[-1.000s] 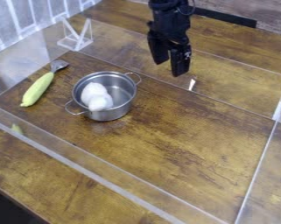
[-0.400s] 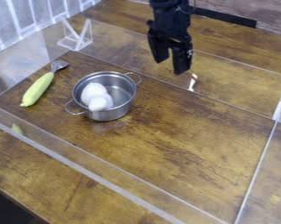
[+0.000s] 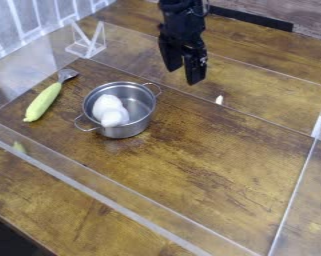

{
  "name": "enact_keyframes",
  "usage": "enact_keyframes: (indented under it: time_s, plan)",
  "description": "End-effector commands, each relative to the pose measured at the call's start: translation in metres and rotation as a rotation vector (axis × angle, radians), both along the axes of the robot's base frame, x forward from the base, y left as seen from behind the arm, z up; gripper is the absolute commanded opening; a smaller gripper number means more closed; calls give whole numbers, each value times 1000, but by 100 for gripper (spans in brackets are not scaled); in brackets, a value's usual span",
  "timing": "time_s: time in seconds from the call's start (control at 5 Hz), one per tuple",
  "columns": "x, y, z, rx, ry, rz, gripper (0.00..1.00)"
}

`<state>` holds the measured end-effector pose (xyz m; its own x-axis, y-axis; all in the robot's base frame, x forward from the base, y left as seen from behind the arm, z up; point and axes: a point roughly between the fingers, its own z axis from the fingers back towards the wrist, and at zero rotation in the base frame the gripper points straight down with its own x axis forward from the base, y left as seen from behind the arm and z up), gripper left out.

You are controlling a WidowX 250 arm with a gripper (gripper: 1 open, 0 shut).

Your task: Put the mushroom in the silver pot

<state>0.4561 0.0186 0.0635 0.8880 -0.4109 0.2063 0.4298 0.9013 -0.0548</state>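
The silver pot stands left of centre on the wooden table, its two loop handles at front left and back right. Inside it lies the mushroom, a smooth white lump resting on the pot's bottom. My gripper hangs above and behind the pot's right handle, pointing steeply down. Its black fingers stand apart and open with nothing between them, and it touches neither pot nor mushroom.
A yellow-green handled metal utensil lies left of the pot. A clear plastic wall fences the work area at front and sides. A small clear stand sits at the back left. A small white fleck lies on the wood right of the gripper.
My gripper has shifted left in the view, closer to the pot's far side. Pot, mushroom and utensil have stayed put.
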Motion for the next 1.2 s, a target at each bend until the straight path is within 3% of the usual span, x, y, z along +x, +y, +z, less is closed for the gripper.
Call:
enact_keyframes:
  time_s: [0.0,0.4,1.0]
  plan:
    - [3,11,21,11,-64,-10,100]
    - [4,-2,16,25,-80,-9,100]
    - [7,-26,51,50,-124,-64,100]
